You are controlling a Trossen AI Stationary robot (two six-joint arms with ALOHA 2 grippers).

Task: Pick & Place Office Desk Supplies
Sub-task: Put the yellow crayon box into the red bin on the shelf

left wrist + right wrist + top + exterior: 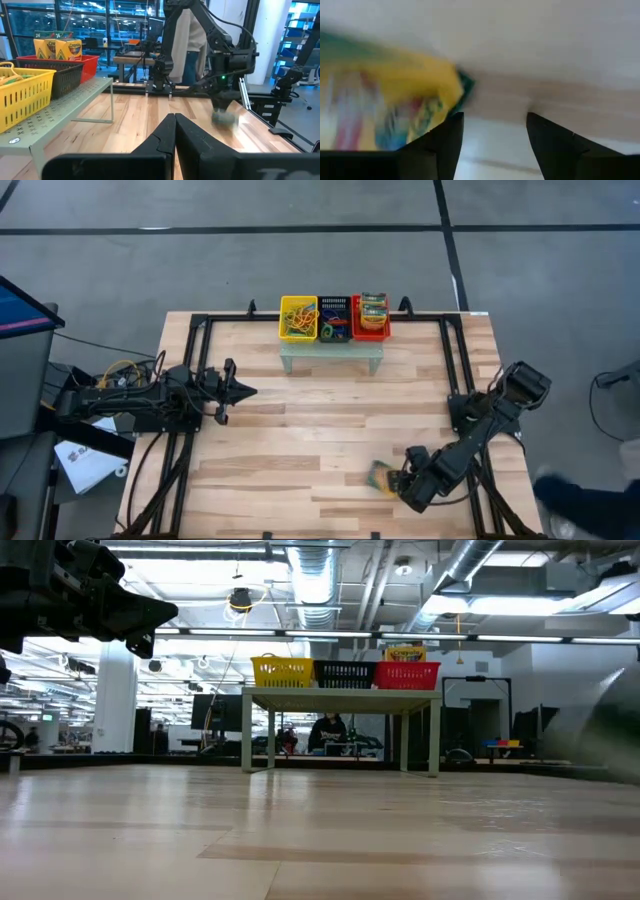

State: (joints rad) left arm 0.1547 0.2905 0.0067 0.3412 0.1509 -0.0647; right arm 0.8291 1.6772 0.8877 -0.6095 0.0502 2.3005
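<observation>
**Currently: crayon box offset beside the right gripper**

The right gripper (492,132) hangs low over the table's (300,440) near edge, fingers parted and empty. The crayon box (390,110) is tipping over just beside one finger, outside the gap. The left gripper (240,391), closed, waits well apart.

At the bottom centre, the left claw (175,131) shows its two dark fingers pressed together. At left stand a yellow basket (22,97), a black basket (62,80) and a red basket (87,65) holding crayon boxes (57,49). The other arm (220,55) hangs over the bench (140,107) right of centre.
</observation>
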